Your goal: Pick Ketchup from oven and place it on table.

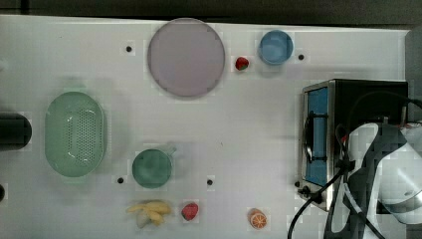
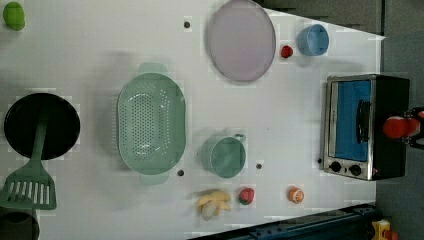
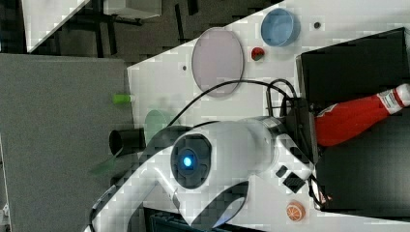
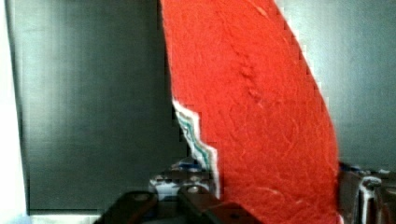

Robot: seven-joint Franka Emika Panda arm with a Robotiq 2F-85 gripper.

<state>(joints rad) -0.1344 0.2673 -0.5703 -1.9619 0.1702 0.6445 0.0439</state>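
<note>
The Ketchup [image 3: 355, 116] is a red bottle with a white cap, lying on its side on the black top of the oven [image 3: 358, 58]. My gripper [image 3: 320, 129] is at the bottle's wide base end. In the wrist view the red body [image 4: 257, 116] sits between my fingers [image 4: 208, 207], which press against both of its sides, so the gripper [image 4: 275, 207] is shut on it. The left view shows the bottle [image 2: 398, 127] over the oven [image 2: 350, 125] top. In the top view my arm hangs over the oven [image 1: 318, 134], which stands at the top view's right on the white table [image 1: 249, 124].
On the table are a purple plate [image 1: 186, 57], a blue bowl [image 1: 275, 47], a green colander [image 1: 74, 134], a green cup [image 1: 152, 168], bananas [image 1: 149, 211], two strawberries [image 1: 242, 63] [image 1: 189, 211] and an orange half [image 1: 258, 218]. A black pan [image 2: 42, 125] holds a green spatula.
</note>
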